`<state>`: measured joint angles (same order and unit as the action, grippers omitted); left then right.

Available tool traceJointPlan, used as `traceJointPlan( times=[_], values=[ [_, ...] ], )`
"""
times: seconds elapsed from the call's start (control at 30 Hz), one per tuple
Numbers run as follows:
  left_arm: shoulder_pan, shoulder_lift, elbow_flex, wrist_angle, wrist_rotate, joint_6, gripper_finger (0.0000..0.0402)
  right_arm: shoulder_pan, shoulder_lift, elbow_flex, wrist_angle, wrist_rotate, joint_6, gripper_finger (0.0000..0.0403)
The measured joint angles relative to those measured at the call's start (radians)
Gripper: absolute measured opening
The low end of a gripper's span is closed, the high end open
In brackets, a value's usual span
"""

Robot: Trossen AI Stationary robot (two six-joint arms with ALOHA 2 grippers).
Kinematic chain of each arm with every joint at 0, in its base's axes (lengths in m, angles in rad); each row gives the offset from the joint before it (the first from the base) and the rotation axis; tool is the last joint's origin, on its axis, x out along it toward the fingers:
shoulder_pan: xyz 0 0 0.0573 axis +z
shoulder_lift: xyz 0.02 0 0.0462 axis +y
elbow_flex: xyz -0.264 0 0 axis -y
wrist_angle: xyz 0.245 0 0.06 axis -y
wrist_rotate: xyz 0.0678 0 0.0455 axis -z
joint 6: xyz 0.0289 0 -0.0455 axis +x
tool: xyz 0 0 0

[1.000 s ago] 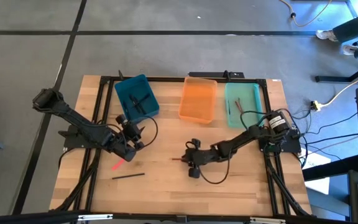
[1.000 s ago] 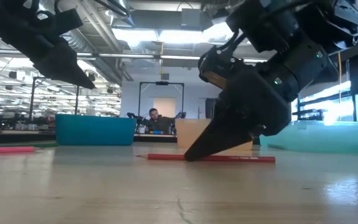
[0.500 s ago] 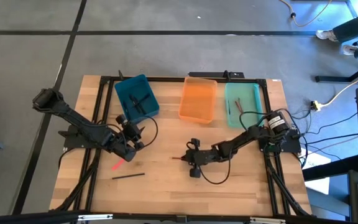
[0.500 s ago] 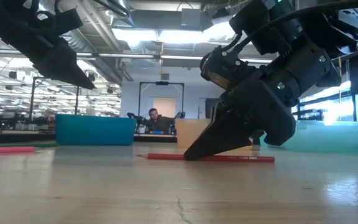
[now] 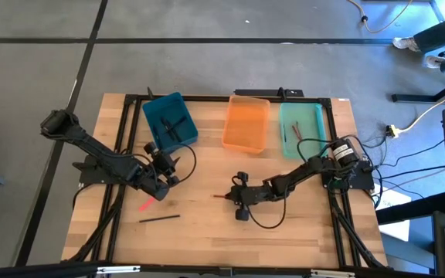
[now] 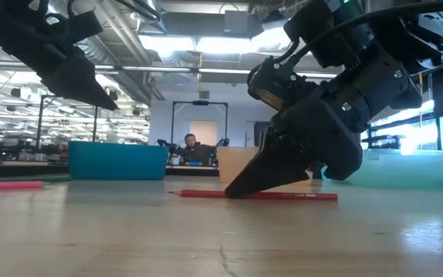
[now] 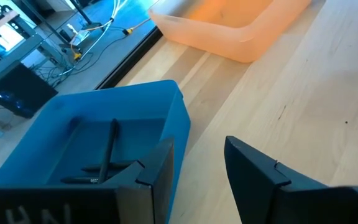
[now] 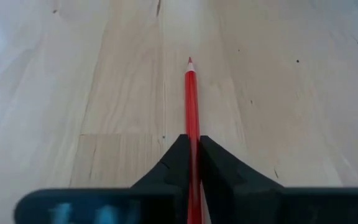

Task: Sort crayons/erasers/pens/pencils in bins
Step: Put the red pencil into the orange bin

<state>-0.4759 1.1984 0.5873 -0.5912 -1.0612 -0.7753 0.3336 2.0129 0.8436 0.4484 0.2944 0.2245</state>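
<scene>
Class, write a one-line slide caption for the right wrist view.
Right gripper shut on a red pencil lying on the wooden table.

The left gripper [image 7: 197, 171] hangs over bare wooden table [image 7: 303, 106], its two dark fingers [image 7: 160, 168] standing apart with nothing between them. Just beyond the fingers sits the teal-blue bin [image 7: 135, 118], and a few dark pens [image 7: 107, 155] lie crossed on its floor. Farther along the table past that bin lies the translucent orange bin [image 7: 241, 28]. Beside the teal-blue bin, off the table's edge, cables [image 7: 98, 25] trail across the floor.
</scene>
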Motion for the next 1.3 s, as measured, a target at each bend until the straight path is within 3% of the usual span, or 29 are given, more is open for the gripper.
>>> traceJointPlan(
  times=[0.4, 0.73, 1.2, 1.3],
  values=[
    [0.0, 0.0, 0.0, 0.0, -0.003, 0.0, 0.0135, -0.001, -0.009, 0.0, 0.026, -0.001, -0.001, 0.003],
    [0.0, 0.0, 0.001, 0.0, -0.004, 0.0, 0.0135, 0.0, -0.139, -0.002, -0.022, 0.034, -0.077, 0.0028],
    [0.0, 0.0, 0.001, 0.001, -0.004, 0.0, 0.0135, -0.08, -0.405, 0.0, -0.183, 0.313, -0.184, 0.0006],
    [0.0, 0.0, 0.001, 0.001, -0.004, 0.0, 0.0135, -0.127, -0.442, 0.0, -0.187, 0.325, -0.157, 0.001]
  ],
)
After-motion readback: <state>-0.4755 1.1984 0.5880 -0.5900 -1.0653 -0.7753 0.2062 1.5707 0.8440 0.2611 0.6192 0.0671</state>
